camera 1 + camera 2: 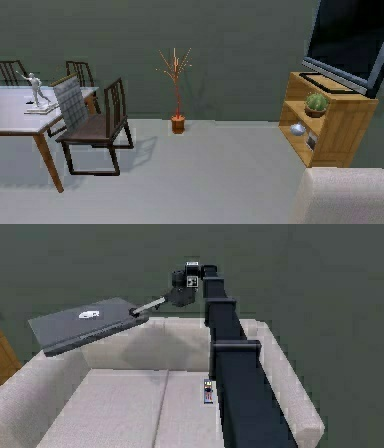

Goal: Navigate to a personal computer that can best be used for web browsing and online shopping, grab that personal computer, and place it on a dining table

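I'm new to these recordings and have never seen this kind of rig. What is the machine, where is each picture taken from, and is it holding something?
This is a wheeled robot with one reaching arm, in a simulated house. The forward view looks ahead from the robot: a dining table with a small white statuette, dark chairs, a potted bare-twig plant and a television on a wooden stand. The arm side view looks out sideways: the dark bar is the arm, ending in a pincer. It holds a closed dark laptop, hanging clear above a pale sofa. A small remote-like thing lies on the cushions.
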